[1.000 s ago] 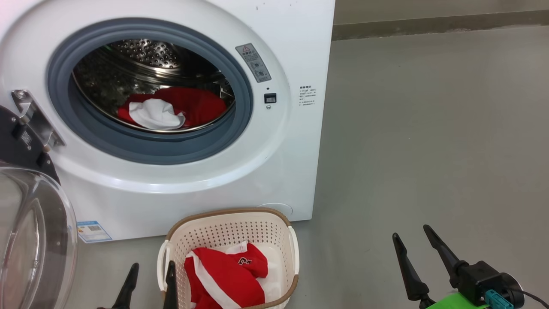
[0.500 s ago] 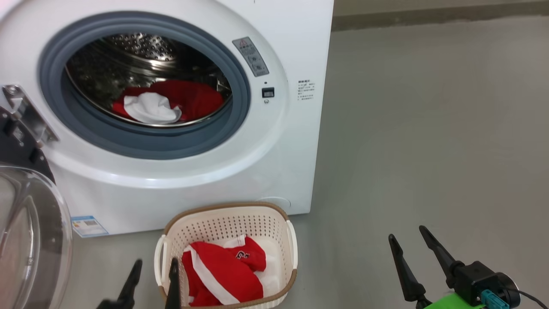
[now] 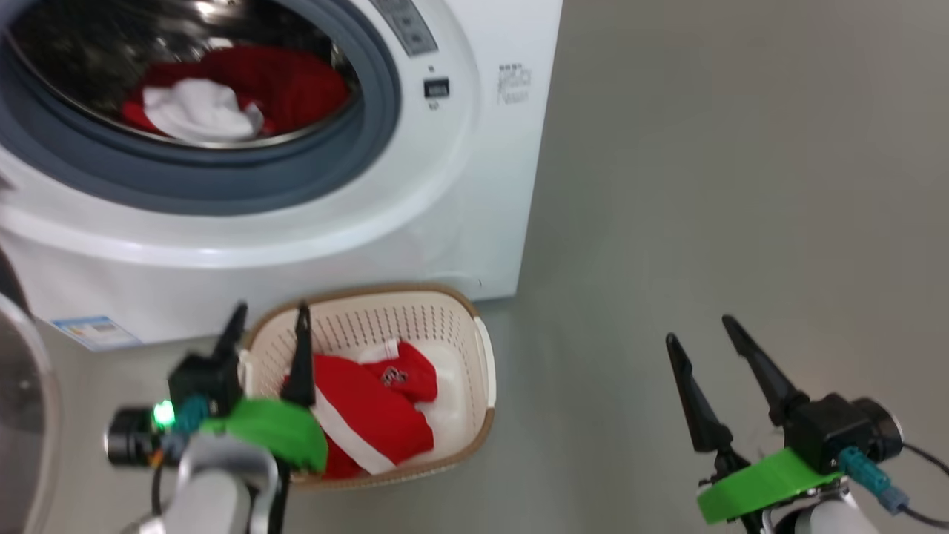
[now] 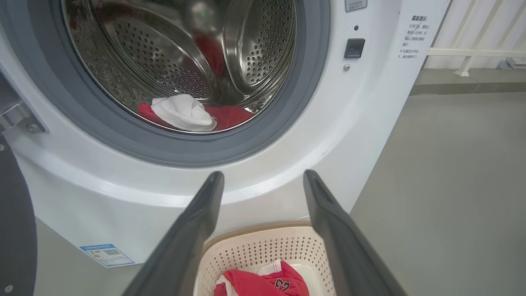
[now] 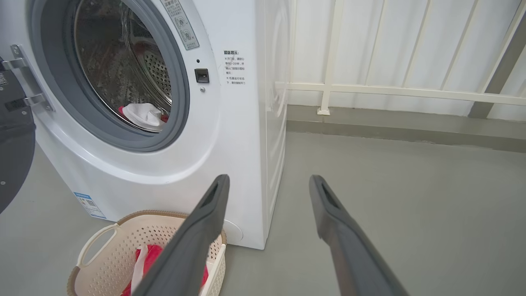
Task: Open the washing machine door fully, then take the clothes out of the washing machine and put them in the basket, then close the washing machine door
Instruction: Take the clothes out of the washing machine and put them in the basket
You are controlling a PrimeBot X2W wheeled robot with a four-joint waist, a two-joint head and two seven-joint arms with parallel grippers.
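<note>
Tools, both spread and empty: left gripper [image 3: 270,307] above basket [image 3: 400,319] left rim, right gripper [image 3: 699,328] over floor [image 3: 741,185] | clothes [image 3: 200,111]: in washing machine [image 3: 445,185] and basket | your right wrist view adds railing [image 5: 390,90]

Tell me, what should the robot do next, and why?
Probably lift the open, empty left gripper from near the basket into the drum, toward the white piece. That piece and the red clothes lie inside the drum, while one red garment is already in the basket.
</note>
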